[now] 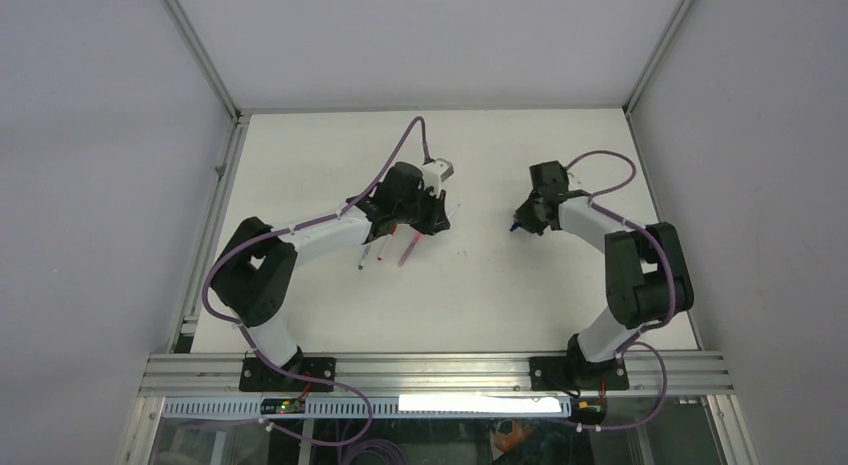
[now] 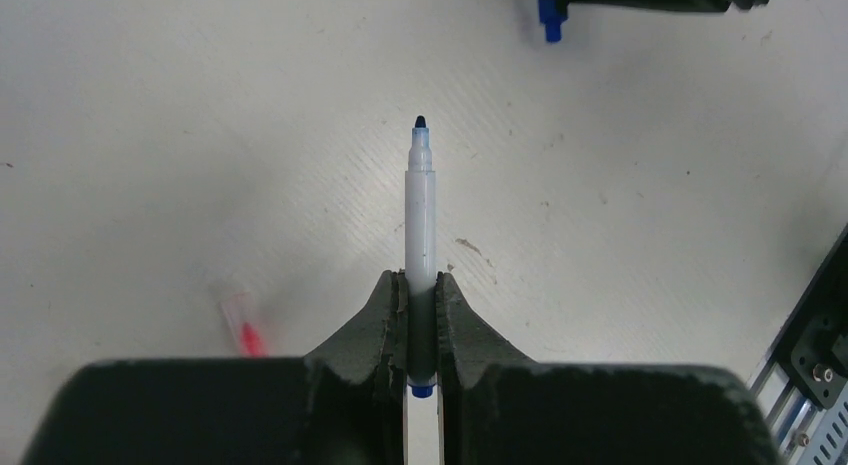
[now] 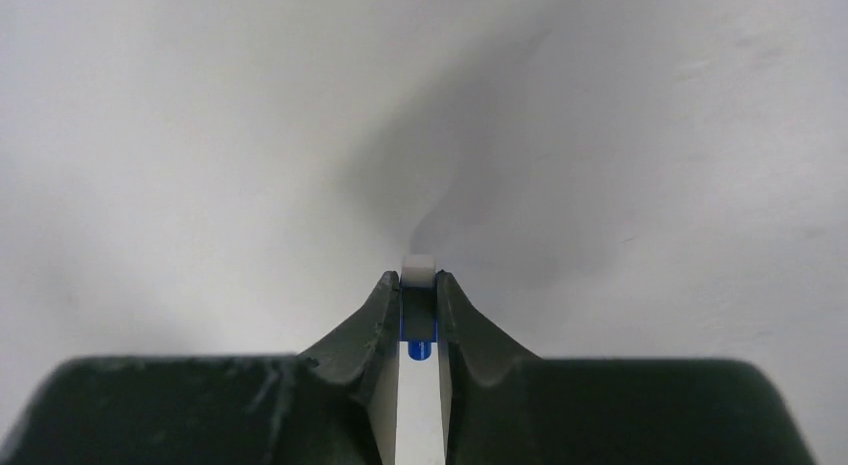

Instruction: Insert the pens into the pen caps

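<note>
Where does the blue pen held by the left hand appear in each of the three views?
Top external: the blue pen juts from the left hand, just right of centre.
Left wrist: the pen is dead centre, upright in the picture, gripped near its tail, tip uncapped.
Right wrist: not in it.
Shared landmark: the blue cap in the right hand, visible in all three views.

Both arms are the same build: white tube links between chunky matte-black joint housings, each bolted down on a flat black base plate. Thin purple cables loop along them. The rough, grainy black plastic fingers taper to blunt tips.
</note>
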